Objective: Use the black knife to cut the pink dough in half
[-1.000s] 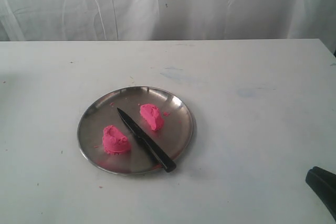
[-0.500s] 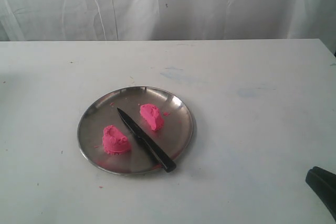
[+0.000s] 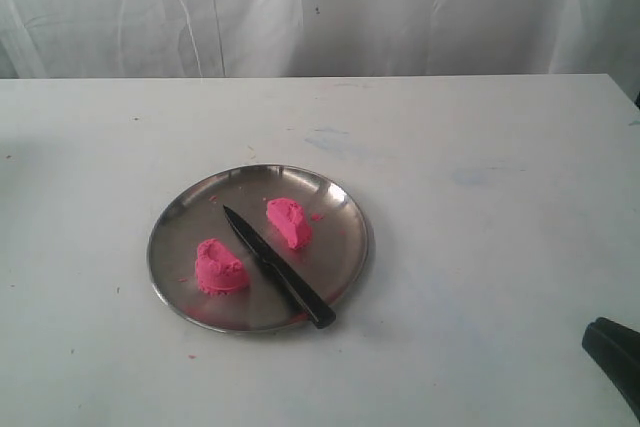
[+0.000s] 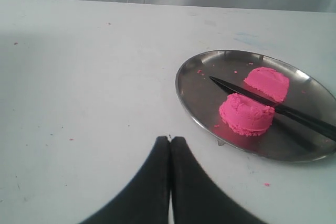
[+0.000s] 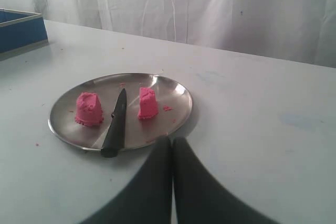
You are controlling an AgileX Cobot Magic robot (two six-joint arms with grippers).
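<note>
We see the black knife (image 3: 277, 265) lying diagonally on the plate (image 3: 181, 217), between two pink dough (image 3: 219, 268) lumps. Its tip points toward the far-left rim. Both grippers' fingers (image 4: 157, 179) (image 5: 157, 182) are pressed together, holding nothing.

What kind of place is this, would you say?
Probably a lab or test bench, not a kitchen: a bare white table, a white sheet as backdrop, and toy-like pink dough on a steel plate.

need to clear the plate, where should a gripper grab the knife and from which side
Probably by the handle end of the knife, coming down from above at the near right rim of the plate. The handle lies across that rim, its end past the edge, clear of both dough pieces. The blade lies flat between them, leaving fingers little room.
</note>
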